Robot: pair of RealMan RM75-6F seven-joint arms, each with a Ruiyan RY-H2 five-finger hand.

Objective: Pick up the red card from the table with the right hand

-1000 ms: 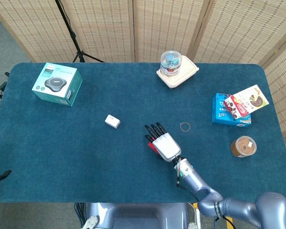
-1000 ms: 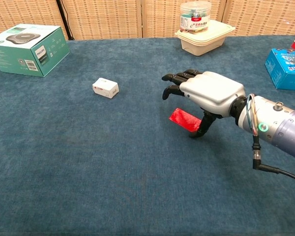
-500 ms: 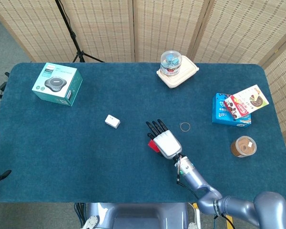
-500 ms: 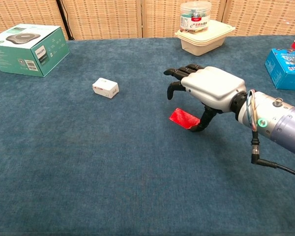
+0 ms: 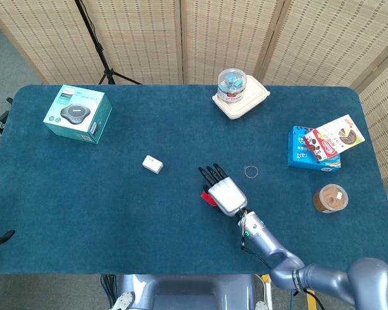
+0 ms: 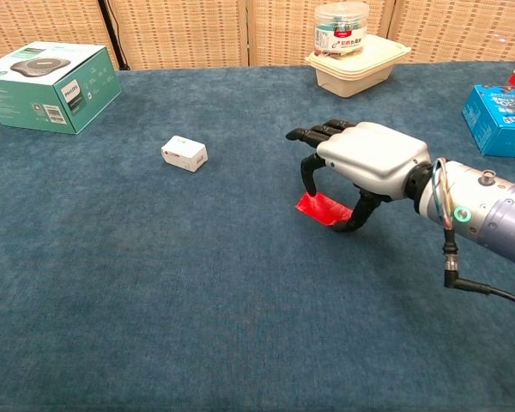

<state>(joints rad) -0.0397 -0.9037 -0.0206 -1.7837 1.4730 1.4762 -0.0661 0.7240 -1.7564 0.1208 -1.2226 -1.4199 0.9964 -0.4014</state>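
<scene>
Right hand over red card, fingers curling at its edges, not yet clamped | I judge: grasp closing, lift pending

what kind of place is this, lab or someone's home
Likely a lab test setup: a table covered in blue cloth, woven folding screens behind it, and a tripod leg.

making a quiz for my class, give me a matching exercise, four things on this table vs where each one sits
Things:
1. red card
2. teal box
3. clear jar
4. brown cup

Places:
A. on the beige container at the far edge
B. under the right hand
C. near right, below the blue box
D. far left corner

Pairs: 1-B, 2-D, 3-A, 4-C
</scene>
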